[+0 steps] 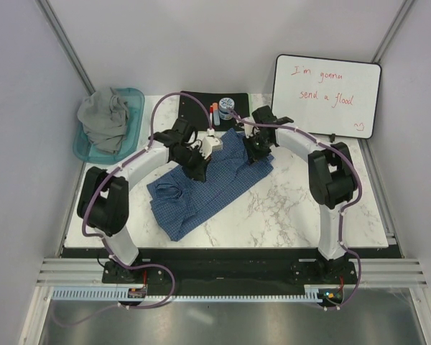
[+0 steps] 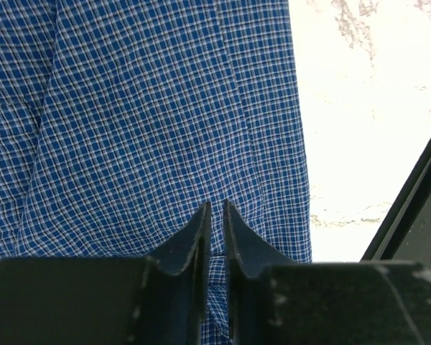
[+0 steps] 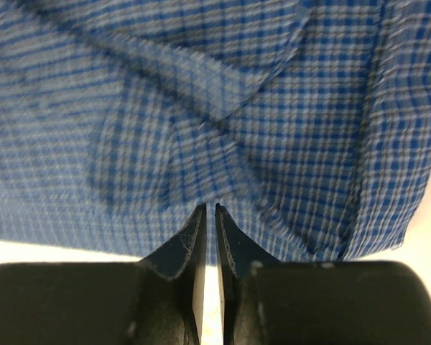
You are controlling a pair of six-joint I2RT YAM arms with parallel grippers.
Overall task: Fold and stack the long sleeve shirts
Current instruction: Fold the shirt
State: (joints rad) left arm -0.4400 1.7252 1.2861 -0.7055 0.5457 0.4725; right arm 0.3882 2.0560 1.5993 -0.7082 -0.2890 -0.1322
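Check shirt is lying mid counter, stretched diagonally from about 7 to 1 o'clock. Left fingers are nearly pressed together with nothing between them. Right fingers are just as tight, tips empty just over the cloth near the shirt's edge. Grey shirt sits bunched in the tub at 10 o'clock.

marble table carries a blue-check shirt and a black mat.
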